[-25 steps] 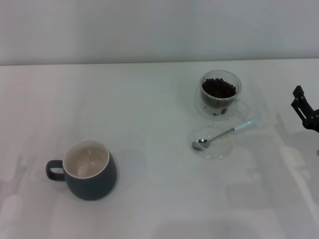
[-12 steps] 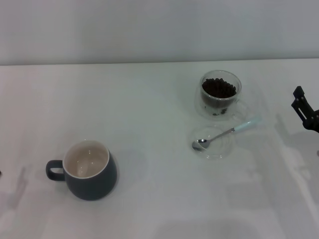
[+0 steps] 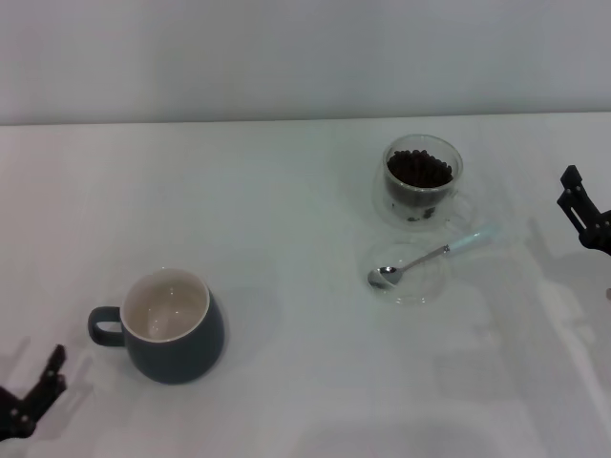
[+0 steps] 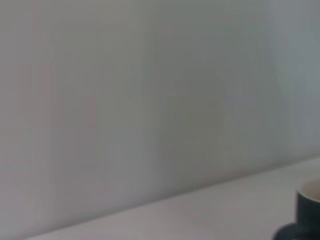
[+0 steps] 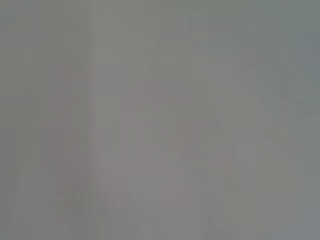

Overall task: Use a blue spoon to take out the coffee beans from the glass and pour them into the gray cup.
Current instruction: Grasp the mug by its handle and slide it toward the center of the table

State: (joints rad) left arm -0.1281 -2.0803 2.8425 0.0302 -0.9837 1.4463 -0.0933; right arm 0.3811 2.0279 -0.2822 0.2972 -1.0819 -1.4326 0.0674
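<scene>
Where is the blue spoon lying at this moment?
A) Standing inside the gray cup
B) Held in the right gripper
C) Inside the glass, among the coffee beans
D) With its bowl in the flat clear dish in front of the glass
D: the blue spoon lies with its metal bowl in the flat clear dish, handle end angled out past the rim toward the right gripper, with no gripper touching it.

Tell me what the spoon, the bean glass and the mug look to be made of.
Blue spoon: shiny metal bowl and stem, by the glint; pale blue handle end, perhaps plastic or ceramic. Glass: clear glass, apparently double-walled, the coffee beans showing through. Gray cup: probably glazed ceramic, matte dark outside, glossy white inside.
</scene>
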